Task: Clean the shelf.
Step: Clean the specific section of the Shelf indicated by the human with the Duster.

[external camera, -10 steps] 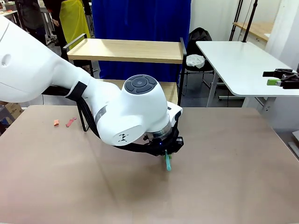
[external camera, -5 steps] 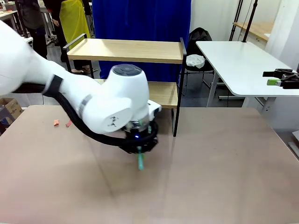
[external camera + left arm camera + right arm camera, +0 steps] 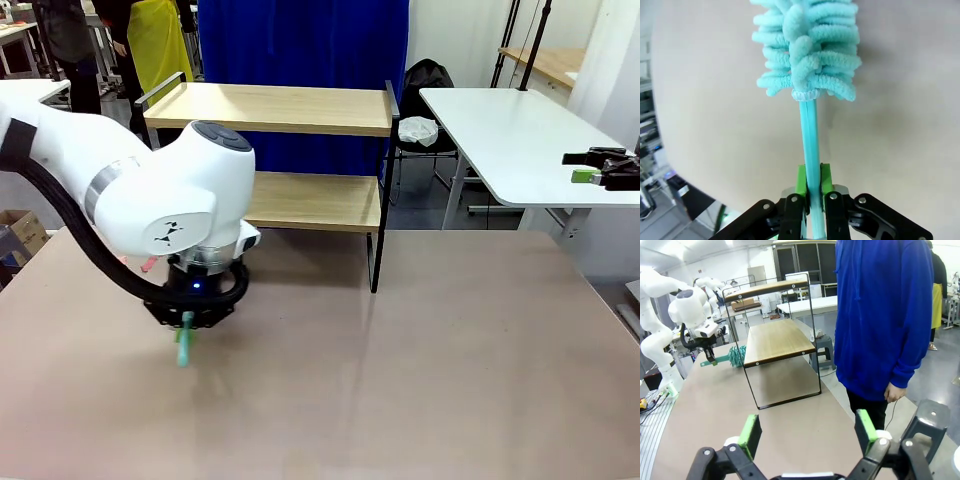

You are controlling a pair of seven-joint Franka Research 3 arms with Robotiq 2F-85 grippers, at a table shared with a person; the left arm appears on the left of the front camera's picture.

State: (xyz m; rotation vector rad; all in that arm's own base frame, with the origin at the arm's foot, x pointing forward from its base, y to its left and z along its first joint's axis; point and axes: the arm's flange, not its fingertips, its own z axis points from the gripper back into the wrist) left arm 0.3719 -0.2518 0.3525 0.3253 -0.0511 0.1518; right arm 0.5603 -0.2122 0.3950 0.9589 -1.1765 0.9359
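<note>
The left gripper (image 3: 813,180) is pinched hard on the thin handle (image 3: 810,130) of a teal chenille duster (image 3: 807,45), with the green pads pressed flat against either side of the stem. The fluffy head reaches out ahead of the fingers over the bare tan table (image 3: 450,350). I cannot tell whether it brushes the surface.

The shelf (image 3: 270,108) stands beyond this gripper and off to its right, at the far edge of the table. Its top board sits above wrist height and its lower board (image 3: 310,200) is roughly level with the wrist. A person in a blue hoodie (image 3: 880,315) stands just behind the shelf. The right gripper (image 3: 807,432) is spread wide with nothing between its pads, and it sits well apart from the shelf.

The step in hand looks like carrying the duster over to a board. Doing that well means lifting the head clear of the raised side rail (image 3: 160,87) before swinging in. The chenille should then be laid flat on the wood rather than poked in tip first.

The grip sits low on a slender stem, so only light pressure is wise, as the stem will probably flex and could twist between the pads. Long strokes from one end of the board to the other should suit it. For the lower tier the wrist needs to come in under the top board and keep off the black frame post (image 3: 373,255).
</note>
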